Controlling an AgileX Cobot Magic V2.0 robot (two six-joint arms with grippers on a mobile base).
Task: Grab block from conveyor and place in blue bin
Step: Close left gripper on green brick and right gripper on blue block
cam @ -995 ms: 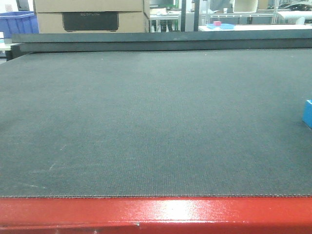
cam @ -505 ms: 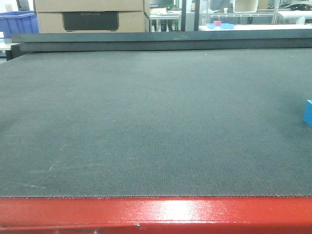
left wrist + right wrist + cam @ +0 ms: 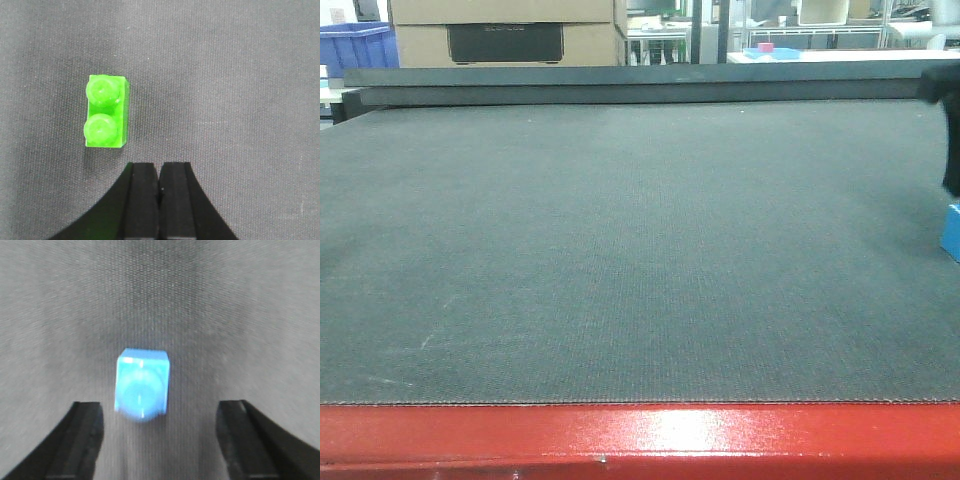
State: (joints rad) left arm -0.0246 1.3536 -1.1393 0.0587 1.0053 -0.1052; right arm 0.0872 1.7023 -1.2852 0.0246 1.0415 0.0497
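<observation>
The block (image 3: 141, 385) is small and bright blue with a round stud. It lies on the dark grey-green conveyor (image 3: 620, 250), at the right edge (image 3: 952, 232) of the front view. My right gripper (image 3: 160, 405) hovers over it, open. The block's near end is level with the fingertips (image 3: 87, 430) and touches neither. A dark part of the right arm (image 3: 947, 130) shows above the block. My left gripper (image 3: 159, 167) is shut and empty over the belt. A blue bin (image 3: 355, 45) stands far back left.
A green two-stud brick (image 3: 106, 111) lies on the belt just ahead and left of the left gripper. The belt's red frame (image 3: 640, 440) runs along the near edge. Cardboard boxes (image 3: 505, 30) and a far-off pink cube (image 3: 765, 47) stand behind the belt.
A dark part of the right arm has come into the front view at the right edge, above the blue block. The block itself has stayed put.
</observation>
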